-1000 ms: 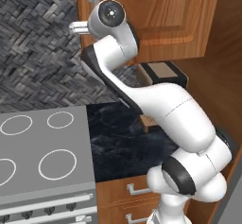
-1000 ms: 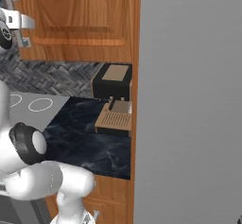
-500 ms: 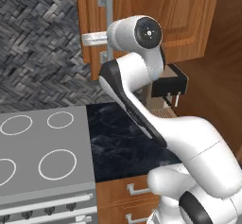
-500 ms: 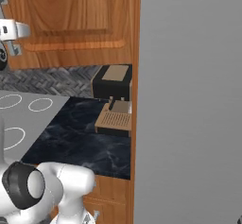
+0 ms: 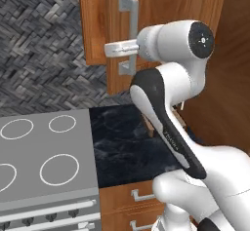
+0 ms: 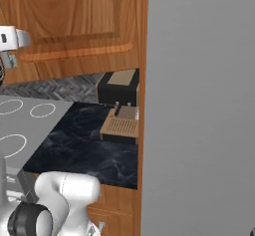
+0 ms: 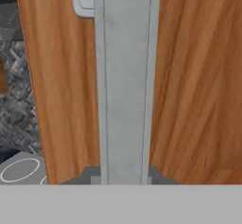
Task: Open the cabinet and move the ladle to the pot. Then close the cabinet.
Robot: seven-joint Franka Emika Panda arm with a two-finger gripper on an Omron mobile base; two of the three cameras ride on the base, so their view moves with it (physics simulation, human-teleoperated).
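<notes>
Since the earlier frames, the cabinet (image 5: 161, 25) door had swung outward, drawn by the gripper (image 5: 113, 49).

Left base view: the gripper sat at the silver handle (image 5: 128, 35), above the dark counter (image 5: 122, 142) beside the stove (image 5: 39, 162).

Right base view: a coffee machine (image 6: 119, 105) stood below the cabinet.

Hand view: both fingertips flanked the handle, pinching it.
</notes>
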